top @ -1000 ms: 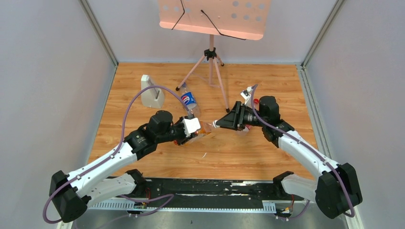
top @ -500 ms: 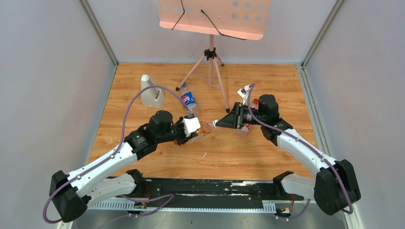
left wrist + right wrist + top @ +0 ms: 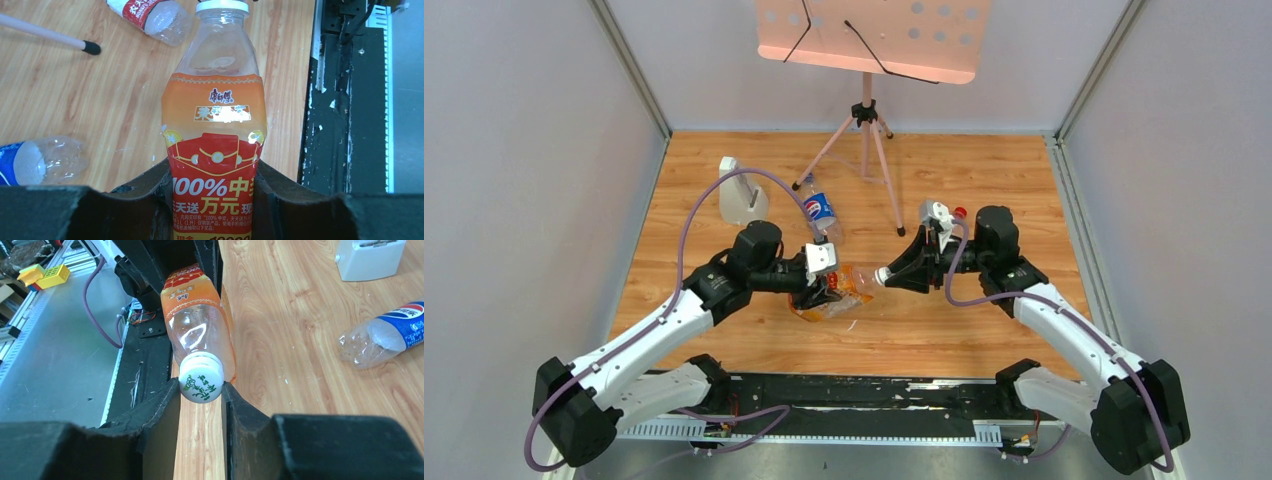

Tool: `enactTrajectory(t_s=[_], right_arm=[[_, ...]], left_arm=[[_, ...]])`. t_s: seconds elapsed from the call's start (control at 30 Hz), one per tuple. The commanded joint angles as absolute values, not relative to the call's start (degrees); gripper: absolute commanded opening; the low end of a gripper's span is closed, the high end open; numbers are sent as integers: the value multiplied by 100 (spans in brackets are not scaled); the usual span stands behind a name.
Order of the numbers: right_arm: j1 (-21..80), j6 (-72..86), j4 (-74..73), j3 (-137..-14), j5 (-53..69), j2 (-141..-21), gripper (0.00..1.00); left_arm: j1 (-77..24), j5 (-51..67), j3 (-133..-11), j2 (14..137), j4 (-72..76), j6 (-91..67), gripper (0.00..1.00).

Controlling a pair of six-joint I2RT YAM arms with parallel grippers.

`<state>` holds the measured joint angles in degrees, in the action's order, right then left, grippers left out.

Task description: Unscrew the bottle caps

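Note:
My left gripper [image 3: 824, 290] [image 3: 212, 175] is shut on the body of the squat orange-labelled bottle [image 3: 844, 285] [image 3: 214, 120] [image 3: 196, 310], holding it level over the table. Its white cap [image 3: 882, 275] [image 3: 222, 6] [image 3: 201, 383] points at my right gripper [image 3: 888, 275] [image 3: 201, 390], which is shut on the cap from both sides. The Pepsi bottle [image 3: 820, 212] [image 3: 35, 162] [image 3: 385, 337] lies on the wood behind. The red-white-green labelled bottle [image 3: 150, 12] lies behind the right arm, its red cap [image 3: 960, 212] showing.
A pale grey upright block [image 3: 742, 197] [image 3: 370, 257] stands at the back left. A pink music stand's tripod [image 3: 865, 140] stands at the back centre, one leg foot [image 3: 91, 48] near the bottles. The black base rail [image 3: 854, 395] runs along the near edge.
Both grippers have moved a little toward the near edge with the orange-labelled bottle between them. The right wrist has rolled while gripping the white cap, and the left wrist has turned too.

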<state>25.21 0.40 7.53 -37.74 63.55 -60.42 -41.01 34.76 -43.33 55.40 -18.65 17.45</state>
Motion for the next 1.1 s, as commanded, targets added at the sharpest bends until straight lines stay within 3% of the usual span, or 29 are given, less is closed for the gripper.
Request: enactTrajectory(t_s=[0.0, 0.3, 0.43, 0.73, 0.9, 1.07], right_arm=[[2563, -614, 739, -4028, 6586, -5976, 16], [2558, 821, 1046, -3824, 5776, -5779, 48], [2562, 1462, 1219, -3724, 5733, -5651, 57], [2562, 3679, 473, -4101, 4828, -5915, 61], [2563, 5064, 852, -4155, 4990, -6340, 60], [2559, 5389, 1002, -4217, 4818, -6491, 60]], left_arm=[[-4131, 4200, -4675, 5620, -1818, 1656, 0], [-4131, 3596, -4549, 5525, -1731, 1718, 0], [-4131, 3195, -4504, 5472, -1677, 1712, 0], [-4139, 2472, -4184, 5164, -1239, 1752, 0], [-4159, 2427, -4168, 5186, -1232, 1806, 0], [-4225, 2297, -4189, 5238, -1266, 1887, 0]])
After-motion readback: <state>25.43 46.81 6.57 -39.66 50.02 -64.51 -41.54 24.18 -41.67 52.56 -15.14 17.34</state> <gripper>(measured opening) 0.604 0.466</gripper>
